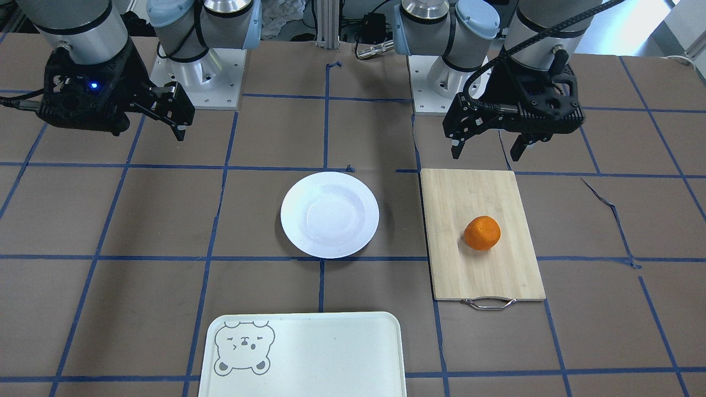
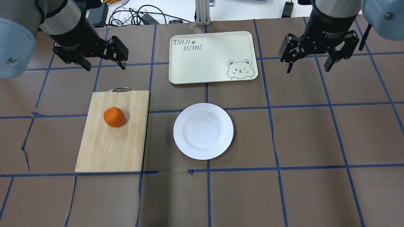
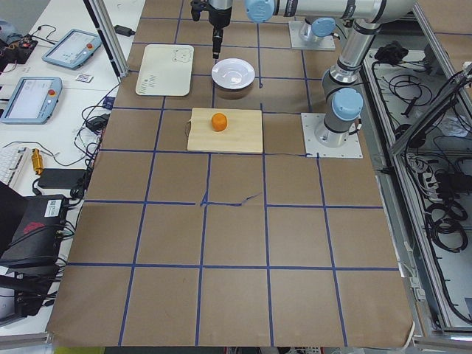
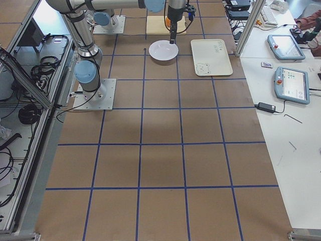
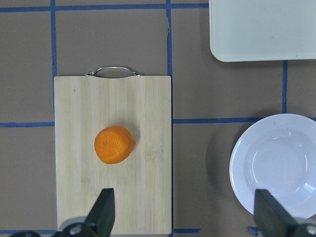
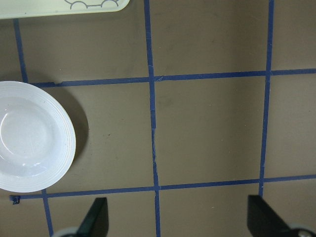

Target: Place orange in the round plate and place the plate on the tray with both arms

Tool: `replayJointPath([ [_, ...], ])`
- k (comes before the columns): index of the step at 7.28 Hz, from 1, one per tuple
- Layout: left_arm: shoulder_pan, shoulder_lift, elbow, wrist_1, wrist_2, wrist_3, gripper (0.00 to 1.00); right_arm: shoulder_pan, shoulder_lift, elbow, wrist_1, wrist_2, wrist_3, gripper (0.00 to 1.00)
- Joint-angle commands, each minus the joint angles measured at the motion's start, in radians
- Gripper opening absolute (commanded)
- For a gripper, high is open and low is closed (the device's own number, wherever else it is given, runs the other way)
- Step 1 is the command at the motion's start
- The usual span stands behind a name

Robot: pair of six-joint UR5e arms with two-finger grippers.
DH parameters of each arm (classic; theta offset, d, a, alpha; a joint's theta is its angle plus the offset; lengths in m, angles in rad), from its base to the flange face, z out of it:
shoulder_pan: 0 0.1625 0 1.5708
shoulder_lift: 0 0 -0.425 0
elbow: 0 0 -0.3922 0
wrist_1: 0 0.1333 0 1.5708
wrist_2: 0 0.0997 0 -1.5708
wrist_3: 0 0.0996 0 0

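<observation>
The orange (image 2: 114,117) (image 1: 482,232) (image 5: 114,144) rests on a bamboo cutting board (image 2: 126,148). An empty white round plate (image 2: 203,131) (image 1: 329,214) (image 6: 34,143) sits at the table's centre. Beyond it lies the cream tray (image 2: 202,63) (image 1: 331,358) with a bear face. My left gripper (image 2: 103,64) (image 1: 488,149) hangs open, high above the table behind the board. My right gripper (image 2: 308,66) (image 1: 179,118) is open too, high over bare table to the plate's right. Neither holds anything.
The board (image 1: 480,264) has a metal handle (image 2: 120,90) on its far edge. Brown paper with blue tape lines covers the table. Cables and tablets (image 3: 29,96) lie on the side benches beyond the table.
</observation>
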Motion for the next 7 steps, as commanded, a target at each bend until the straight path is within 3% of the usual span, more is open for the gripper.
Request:
replayJointPath([
  [1,-0.001,0.000,-0.005,0.008,-0.001,-0.004,1.00,0.000,0.004,0.000,0.001,-0.008,0.000,1.00],
  [7,0.002,-0.006,0.004,-0.004,0.004,0.002,1.00,0.000,0.004,0.002,0.001,-0.008,0.000,1.00],
])
